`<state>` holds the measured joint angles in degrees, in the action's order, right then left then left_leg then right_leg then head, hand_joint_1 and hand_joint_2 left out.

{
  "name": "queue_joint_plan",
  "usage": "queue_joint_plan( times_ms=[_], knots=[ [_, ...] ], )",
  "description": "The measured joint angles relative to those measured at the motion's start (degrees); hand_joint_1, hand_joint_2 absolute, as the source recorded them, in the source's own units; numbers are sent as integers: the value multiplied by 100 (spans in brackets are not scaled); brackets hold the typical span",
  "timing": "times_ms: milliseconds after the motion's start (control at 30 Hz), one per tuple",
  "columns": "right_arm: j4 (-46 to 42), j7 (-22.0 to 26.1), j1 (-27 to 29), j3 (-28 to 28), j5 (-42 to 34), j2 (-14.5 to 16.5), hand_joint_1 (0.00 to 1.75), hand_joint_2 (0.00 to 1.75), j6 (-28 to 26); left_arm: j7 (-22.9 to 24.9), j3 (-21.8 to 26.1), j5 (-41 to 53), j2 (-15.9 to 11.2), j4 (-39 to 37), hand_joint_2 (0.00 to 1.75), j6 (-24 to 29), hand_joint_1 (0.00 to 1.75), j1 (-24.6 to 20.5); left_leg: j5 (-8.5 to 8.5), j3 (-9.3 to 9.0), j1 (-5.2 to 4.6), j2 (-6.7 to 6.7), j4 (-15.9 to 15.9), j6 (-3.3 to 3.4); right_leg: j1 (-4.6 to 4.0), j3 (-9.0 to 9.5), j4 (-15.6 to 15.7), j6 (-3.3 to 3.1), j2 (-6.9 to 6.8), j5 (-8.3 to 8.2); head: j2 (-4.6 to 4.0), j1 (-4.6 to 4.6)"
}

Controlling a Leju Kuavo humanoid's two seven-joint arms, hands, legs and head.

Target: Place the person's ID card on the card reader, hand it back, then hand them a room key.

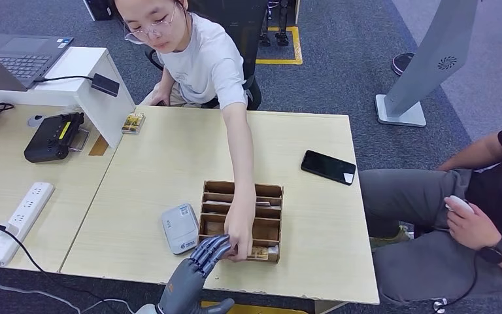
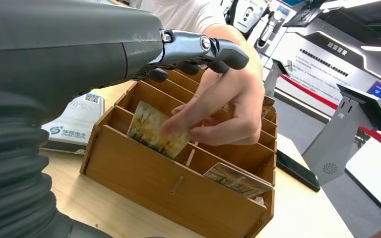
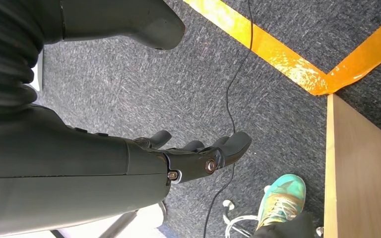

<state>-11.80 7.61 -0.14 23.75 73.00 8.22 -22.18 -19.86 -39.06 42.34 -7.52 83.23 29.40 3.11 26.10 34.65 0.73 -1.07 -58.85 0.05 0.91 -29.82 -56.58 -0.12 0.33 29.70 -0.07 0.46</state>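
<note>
Head view: wooden box [image 1: 242,220] with slotted rows sits at centre-bottom of the table [image 1: 170,163], its long rows running left-right across the frame. One grey card reader [image 1: 180,227] lies flat just left of the box, long axis running toward top of frame, slightly tilted. Person's hand [image 1: 240,229] reaches down from top centre into the box's near rows. Left hand [image 1: 199,265] rises from bottom edge, fingers straight and close together, tips touching or just beside the person's hand at the box's front-left corner; it holds nothing.

Left wrist view, close-up: person's hand [image 2: 228,106] pinches one card [image 2: 158,130] w/ yellowish print, standing on edge in a front slot, long axis along the slot, tilted. A second card [image 2: 238,179] w/ similar print leans in the next compartment, lower right of frame. Robot fingers [image 2: 203,49] extend flat above the person's hand, not gripping. Reader [image 2: 74,121] shows at left, behind the box [image 2: 168,193]. The pinched card is mostly hidden in the head view under the person's hand; the second shows just right of it.

Right wrist view: right hand [image 3: 198,153] hangs over grey carpet, fingers loosely curled, spread, nothing in them.

Head view extras: one black phone [image 1: 327,167] at right of table; one power strip [image 1: 21,221] at left; second person seated at right edge.
</note>
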Motion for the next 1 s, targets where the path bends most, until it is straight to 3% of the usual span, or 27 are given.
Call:
queue_joint_plan(
  times_ms=[1000],
  knots=[
    [2, 19, -6, -167, -99, -33, 0, 175, 73, -128, 138, 870, -58, -275, 175, 994, 0, -101, 0, 0, 0, 0, 0, 0, 0, 1, 0, 0, 0, 0, 0, 0]
  ],
)
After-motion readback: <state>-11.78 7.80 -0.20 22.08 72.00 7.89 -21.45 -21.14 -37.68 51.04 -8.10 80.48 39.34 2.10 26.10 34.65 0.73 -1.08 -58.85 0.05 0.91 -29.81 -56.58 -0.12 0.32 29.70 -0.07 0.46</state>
